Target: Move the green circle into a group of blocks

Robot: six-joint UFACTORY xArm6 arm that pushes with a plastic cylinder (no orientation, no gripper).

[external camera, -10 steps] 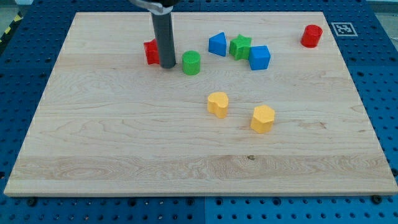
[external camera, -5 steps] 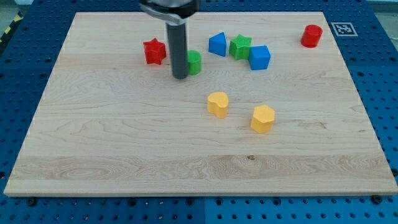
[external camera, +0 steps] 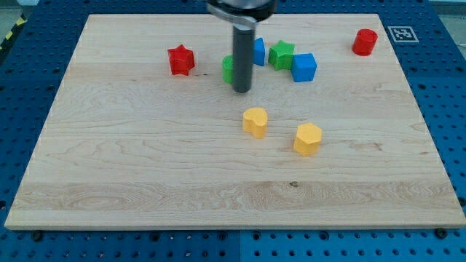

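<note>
Green circle (external camera: 228, 68), red star (external camera: 180, 59)

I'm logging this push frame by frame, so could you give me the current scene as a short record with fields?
tip: my tip at the lower right edge of the green circle, rod partly hiding it
target group: blue block, green star, blue cube, to the circle's right
gap: cannot tell whether circle touches blue block
others: red star left; red block top right; two yellow blocks below
</note>
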